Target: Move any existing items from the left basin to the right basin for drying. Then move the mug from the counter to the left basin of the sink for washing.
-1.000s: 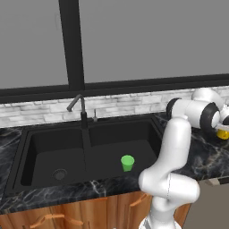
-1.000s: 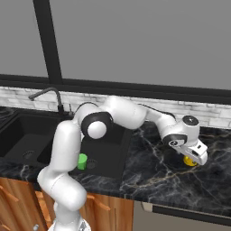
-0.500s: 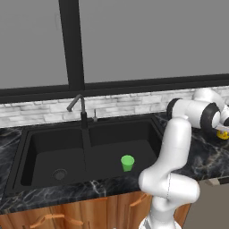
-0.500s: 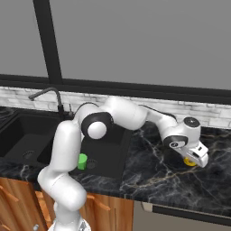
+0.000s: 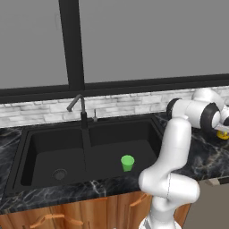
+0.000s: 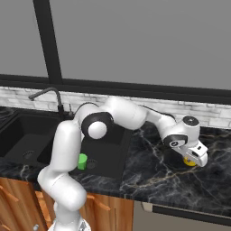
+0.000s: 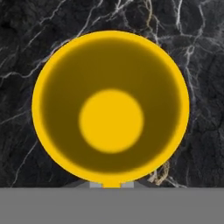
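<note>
One small yellow translucent mug (image 7: pixel 111 107) sits upright on the glossy black marble counter (image 6: pixel 153 167) with white and gold veins, well to the right of the sink. From my hand I look straight down into it: a round rim, darker amber walls, a bright yellow disc of a floor. My pincer (image 6: pixel 193 159) is down over it and has drawn in narrow on its handle, where a second ago the jaws stood wide; the mug has not left the counter. In the left base view only a sliver of yellow (image 5: pixel 222 133) shows past my wrist.

One small bright green cup (image 5: pixel 127 163), tapered, plain, plastic-looking and without a handle, stands upright in the right basin (image 5: pixel 117 140), near its front wall. It is in the same spot as a second ago. From the right base camera I see it (image 6: pixel 82 161) just past my own upper arm.

The wide matte black sink (image 5: pixel 27 138) has two rectangular compartments split by one central divider. The left basin (image 5: pixel 47 152) holds one round drain (image 5: pixel 59 173). One dark curved faucet (image 5: pixel 78 110) rises behind the divider, against a strip of pale grey brick tile (image 5: pixel 40 109). Below the counter run wooden cabinets (image 5: pixel 85 214) with wooden handles. My arm has barely shifted since the earlier frame; only the jaws have moved.
</note>
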Tool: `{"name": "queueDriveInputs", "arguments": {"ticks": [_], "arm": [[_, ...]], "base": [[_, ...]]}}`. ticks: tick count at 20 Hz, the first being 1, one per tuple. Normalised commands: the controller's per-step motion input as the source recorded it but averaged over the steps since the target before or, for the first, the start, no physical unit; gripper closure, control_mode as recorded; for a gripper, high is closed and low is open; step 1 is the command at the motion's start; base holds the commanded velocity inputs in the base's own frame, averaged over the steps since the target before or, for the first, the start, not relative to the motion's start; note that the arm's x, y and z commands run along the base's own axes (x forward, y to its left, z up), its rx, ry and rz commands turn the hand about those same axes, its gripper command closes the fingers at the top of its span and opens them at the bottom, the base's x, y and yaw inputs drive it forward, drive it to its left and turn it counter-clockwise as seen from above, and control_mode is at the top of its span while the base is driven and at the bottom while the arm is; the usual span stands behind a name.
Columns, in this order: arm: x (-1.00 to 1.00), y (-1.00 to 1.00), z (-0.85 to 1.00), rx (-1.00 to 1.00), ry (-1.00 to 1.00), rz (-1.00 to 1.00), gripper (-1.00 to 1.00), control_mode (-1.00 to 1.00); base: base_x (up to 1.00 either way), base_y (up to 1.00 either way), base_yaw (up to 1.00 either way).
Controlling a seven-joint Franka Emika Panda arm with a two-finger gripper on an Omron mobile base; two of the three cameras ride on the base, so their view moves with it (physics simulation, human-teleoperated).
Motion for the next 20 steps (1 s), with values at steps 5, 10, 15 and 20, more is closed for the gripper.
{"name": "queueDriveInputs", "arguments": {"ticks": [5, 10, 15, 20], "arm": [[-0.14, 0.14, 0.20, 0.00, -0.06, 0.00, 1.00, -1.00], [-0.20, 0.18, 0.44, 0.00, -0.08, 0.00, 1.00, -1.00], [-0.17, 0.28, 0.51, 0.00, -0.01, 0.00, 1.00, -1.00], [-0.23, 0.46, 0.49, -0.01, 0.00, 0.00, 1.00, -1.00]], "base": [[0.00, 0.00, 0.00], [0.00, 0.00, 0.00], [0.00, 0.00, 0.00], [0.00, 0.00, 0.00]]}}
